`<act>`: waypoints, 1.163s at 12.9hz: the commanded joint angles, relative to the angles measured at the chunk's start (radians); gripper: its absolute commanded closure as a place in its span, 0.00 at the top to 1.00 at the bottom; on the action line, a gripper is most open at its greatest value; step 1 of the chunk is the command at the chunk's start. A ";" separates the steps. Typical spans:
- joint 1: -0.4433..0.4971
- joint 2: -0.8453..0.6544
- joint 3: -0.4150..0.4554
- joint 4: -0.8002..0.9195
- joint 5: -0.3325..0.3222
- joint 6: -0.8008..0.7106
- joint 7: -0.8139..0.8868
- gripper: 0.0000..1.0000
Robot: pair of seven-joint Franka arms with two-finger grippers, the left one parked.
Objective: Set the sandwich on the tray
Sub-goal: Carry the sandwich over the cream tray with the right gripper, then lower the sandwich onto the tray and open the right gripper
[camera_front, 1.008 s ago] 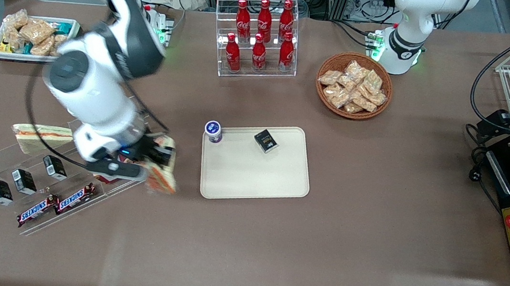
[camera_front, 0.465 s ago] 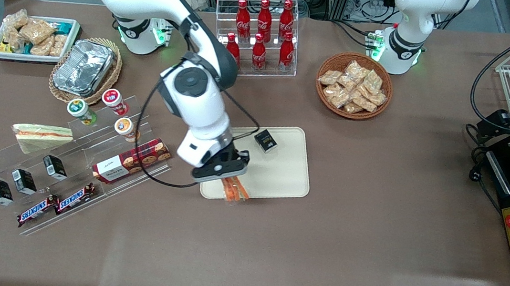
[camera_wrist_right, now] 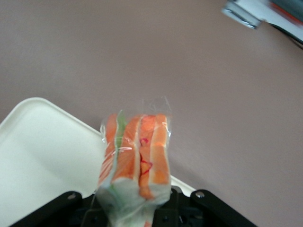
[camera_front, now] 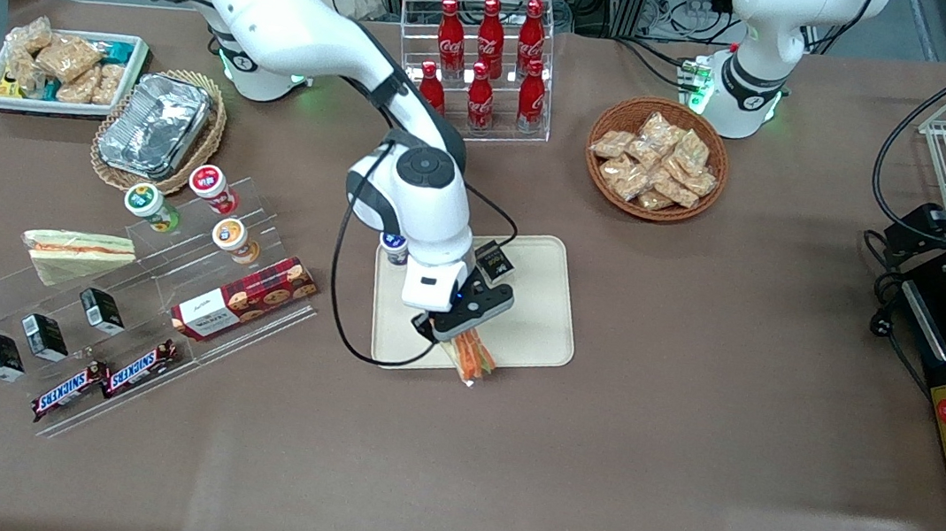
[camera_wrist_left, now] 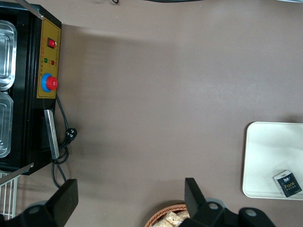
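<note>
My right gripper (camera_front: pixel 464 341) is shut on the wrapped sandwich (camera_front: pixel 473 358), a wedge with orange and green filling. It hangs from the jaws just above the edge of the cream tray (camera_front: pixel 526 343) that is nearest the front camera. In the right wrist view the sandwich (camera_wrist_right: pixel 135 161) points out from the gripper (camera_wrist_right: pixel 137 213) over the tray's rim (camera_wrist_right: pixel 38 142). A second look-alike sandwich (camera_front: pixel 75 253) lies on the clear rack toward the working arm's end of the table.
On the tray stand a small black box (camera_front: pixel 493 260) and a purple-lidded cup (camera_front: pixel 392 247). A clear rack (camera_front: pixel 130 307) holds a biscuit box, Snickers bars and small cups. A cola bottle stand (camera_front: pixel 482 71), snack basket (camera_front: pixel 656 158), foil container (camera_front: pixel 155 124) and white snack tub (camera_front: pixel 59 67) stand farther away.
My right arm has carried the sandwich from beside the clear rack across to the tray, and now holds it over the tray's near edge.
</note>
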 commanded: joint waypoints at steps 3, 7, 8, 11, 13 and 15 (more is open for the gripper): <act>-0.004 0.044 0.015 -0.005 -0.020 0.067 -0.213 0.00; -0.077 0.060 0.099 -0.045 -0.016 0.070 -0.470 0.00; -0.111 0.086 0.126 -0.045 -0.014 0.071 -0.558 0.00; -0.217 0.132 0.242 -0.046 -0.007 0.071 -0.724 0.00; -0.217 0.134 0.242 -0.046 -0.007 0.071 -0.749 0.13; -0.215 0.133 0.242 -0.045 -0.007 0.071 -0.749 1.00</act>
